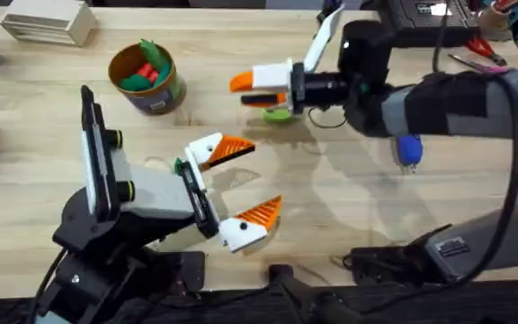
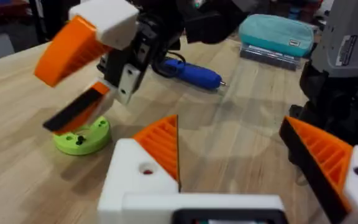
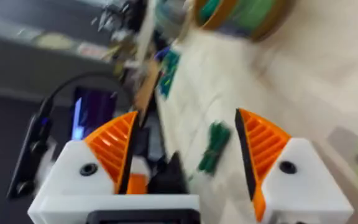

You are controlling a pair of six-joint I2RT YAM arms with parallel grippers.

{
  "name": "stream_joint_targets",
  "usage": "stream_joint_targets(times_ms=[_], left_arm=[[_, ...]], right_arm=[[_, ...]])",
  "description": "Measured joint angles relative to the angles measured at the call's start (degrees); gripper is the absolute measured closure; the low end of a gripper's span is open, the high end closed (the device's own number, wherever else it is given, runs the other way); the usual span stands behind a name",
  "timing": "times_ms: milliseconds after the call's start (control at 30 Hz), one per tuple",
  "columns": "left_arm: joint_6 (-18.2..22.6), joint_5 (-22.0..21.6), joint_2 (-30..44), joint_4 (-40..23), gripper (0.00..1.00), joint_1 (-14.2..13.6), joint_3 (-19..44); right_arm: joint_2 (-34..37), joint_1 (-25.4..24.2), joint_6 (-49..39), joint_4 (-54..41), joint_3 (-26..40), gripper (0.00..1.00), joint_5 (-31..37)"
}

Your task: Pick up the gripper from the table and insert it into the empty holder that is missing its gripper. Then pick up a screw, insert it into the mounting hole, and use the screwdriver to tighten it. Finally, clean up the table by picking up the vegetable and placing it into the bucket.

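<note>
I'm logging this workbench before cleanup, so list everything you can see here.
bucket: one, yellow, far left of table, green and red toys inside
wooden box: one, pale, far left corner
green ring: one, bright green, under right gripper
screwdriver: one, blue handle, lying right of centre
vegetable: one, dark green, lying ahead of right gripper
scissors: one pair, red handles, far right
pouch: one, teal, beyond screwdriver
left gripper: white, orange fingers, open, centre
right gripper: white, orange fingers, open, above ring
</note>
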Motion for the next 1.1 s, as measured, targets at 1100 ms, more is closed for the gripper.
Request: stream_joint_targets(times_ms=[1100], left_arm=[[0.0, 0.17, -0.01, 0.01, 0.014, 0.0, 0.0]], right_arm=[[0.35, 10.8, -56.07, -72.54, 28.67, 0.421, 55.35]])
